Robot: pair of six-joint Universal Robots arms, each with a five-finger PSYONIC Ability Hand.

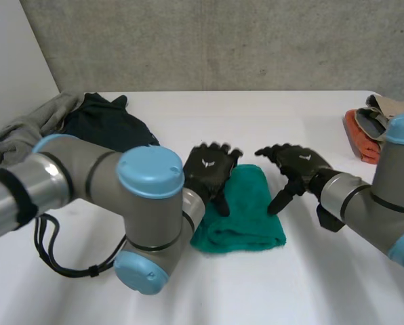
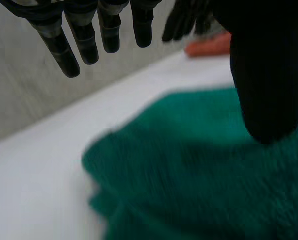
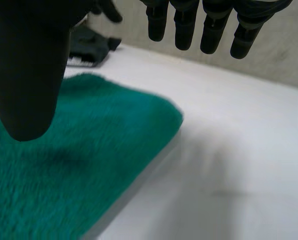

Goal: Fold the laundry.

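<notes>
Your left arm point(image 1: 150, 173) sat nearest in the head view. Beyond it the folded green towel point(image 1: 241, 210) lay near the table's point(image 1: 270, 118) middle, with the left hand point(image 1: 211, 169) over its left edge and the right hand point(image 1: 295, 164) beside its right edge. In the left wrist view that hand's fingers point(image 2: 84, 42) hung straight, holding nothing. The right wrist view showed straight, empty fingers point(image 3: 214, 30) too. You'd best have pressed the fold flat with both palms evenly.

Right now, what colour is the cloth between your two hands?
The cloth is plain teal green, no pattern; the head view shows it best.
</notes>
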